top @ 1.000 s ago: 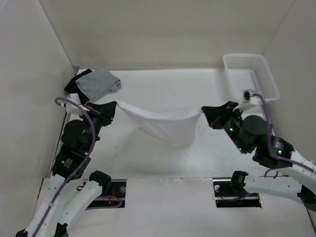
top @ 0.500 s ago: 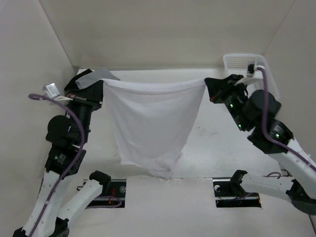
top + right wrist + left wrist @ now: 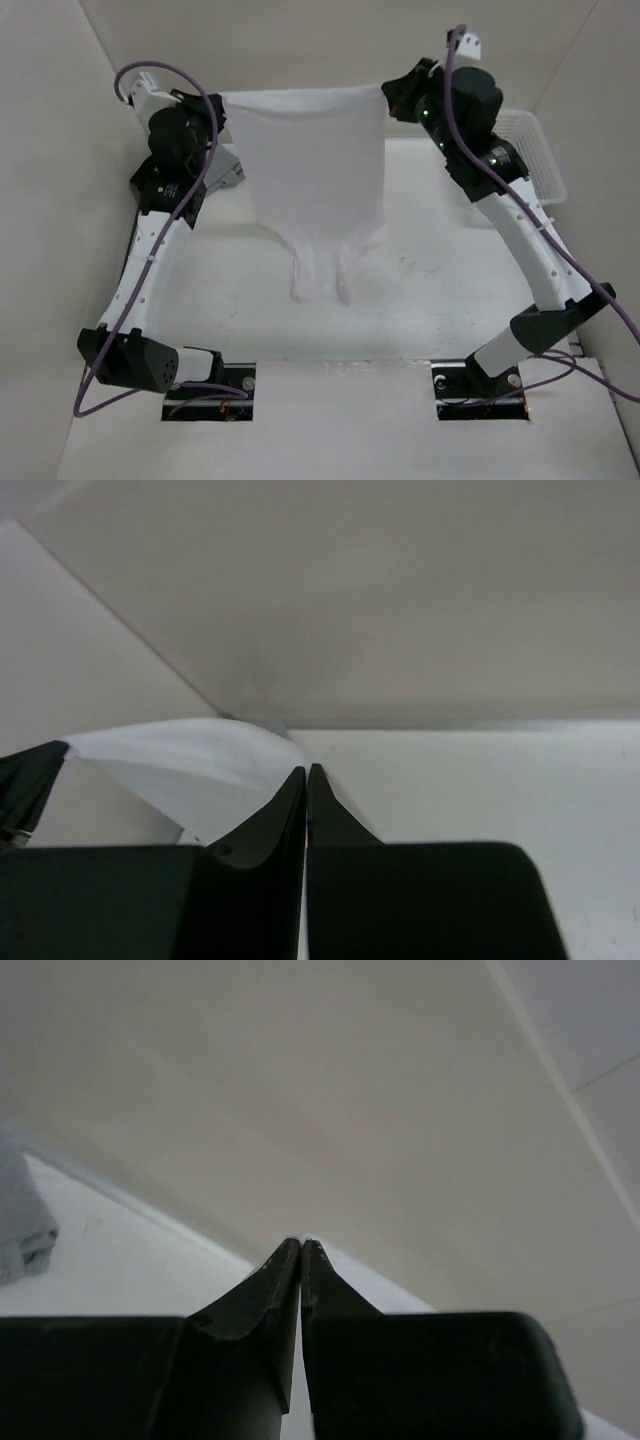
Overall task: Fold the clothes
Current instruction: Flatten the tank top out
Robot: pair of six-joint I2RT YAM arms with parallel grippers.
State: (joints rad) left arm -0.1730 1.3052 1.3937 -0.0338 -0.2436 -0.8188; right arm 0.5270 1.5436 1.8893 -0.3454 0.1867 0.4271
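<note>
White tank top [image 3: 315, 170] hangs full length in the air btwn the 2 arms, toward 12 o'clock of the table [image 3: 430, 300]. It's upside down: hem stretched flat along the top, the 2 straps [image 3: 320, 280] dangling at the bottom over mid-table. Can't tell if the strap ends touch the surface.

L gripper [image 3: 218, 100], approx 11 o'clock and held high, pinches 1 hem corner. R gripper [image 3: 388, 92], approx 1 o'clock, pinches the other. Wrist cams agree. L wrist shows fingers pressed tight together w/ only a sliver of white at the tip. R wrist shows the same, w/ white cloth running off toward 9 o'clock of that view.

Also there: grey garment [image 3: 232, 170], folded, at 10 o'clock, partly behind the L arm. White basket [image 3: 535, 150] at 2 o'clock, behind the R arm.

Progress, my read: early.
- Done: top is picked up, spread by the hem, hanging fairly straight w/o obvious twist.
- Left: basically everything, as 0 folds are visible.

It prob needs laying flat on the table, then folding, then maybe parking near the grey one (a guess). Fabric looks thin & limp, so the straps could bunch under when it's lowered.
</note>
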